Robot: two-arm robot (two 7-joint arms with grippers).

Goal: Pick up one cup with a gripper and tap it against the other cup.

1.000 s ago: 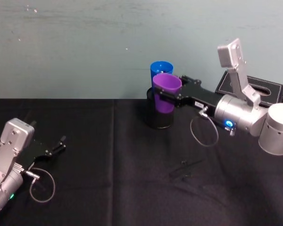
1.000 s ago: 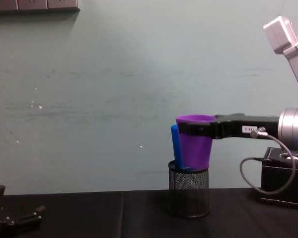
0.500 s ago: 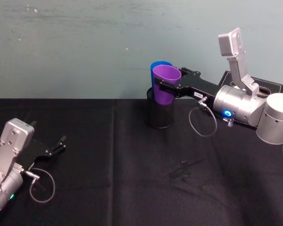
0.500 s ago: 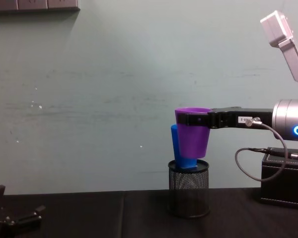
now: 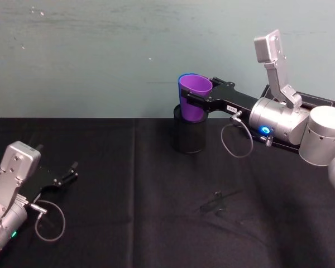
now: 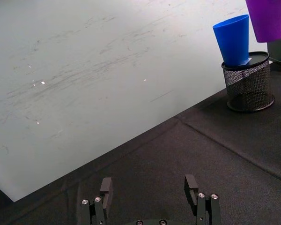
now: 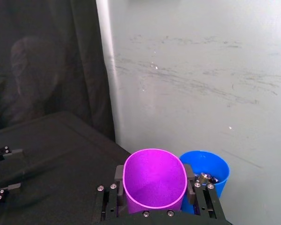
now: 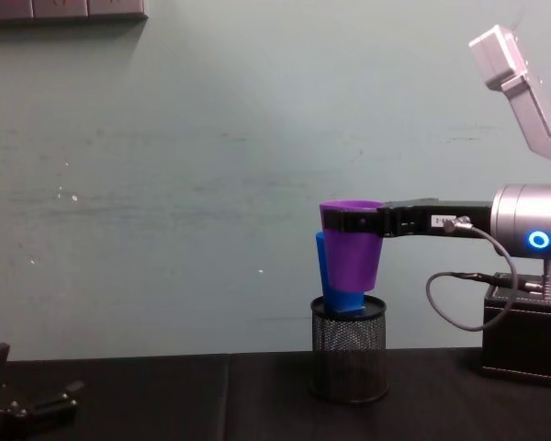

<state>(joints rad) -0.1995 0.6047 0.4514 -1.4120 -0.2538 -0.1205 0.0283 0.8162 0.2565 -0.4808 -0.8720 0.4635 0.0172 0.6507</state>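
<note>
My right gripper (image 5: 194, 103) (image 8: 350, 221) (image 7: 154, 185) is shut on the purple cup (image 5: 194, 98) (image 8: 352, 246) (image 7: 153, 182) near its rim and holds it upright in the air above the black mesh holder (image 5: 188, 137) (image 8: 349, 363). The blue cup (image 8: 330, 276) (image 7: 207, 169) (image 6: 233, 40) stands slightly tilted on top of that holder, right behind the purple cup (image 6: 270, 18). From the head view just a sliver of the blue rim (image 5: 182, 77) shows. Whether the two cups touch I cannot tell. The left gripper (image 5: 72, 171) (image 6: 150, 186) rests open on the table at the far left.
A black cloth (image 5: 128, 212) covers the table, with a pale wall right behind it. A black box (image 8: 523, 344) (image 5: 324, 101) sits at the back right, under the right arm. A small dark object (image 5: 216, 204) lies on the cloth in front of the holder.
The right gripper has carried the purple cup up and back toward the blue cup, so the purple now nearly covers it in the head view. The left arm has not moved.
</note>
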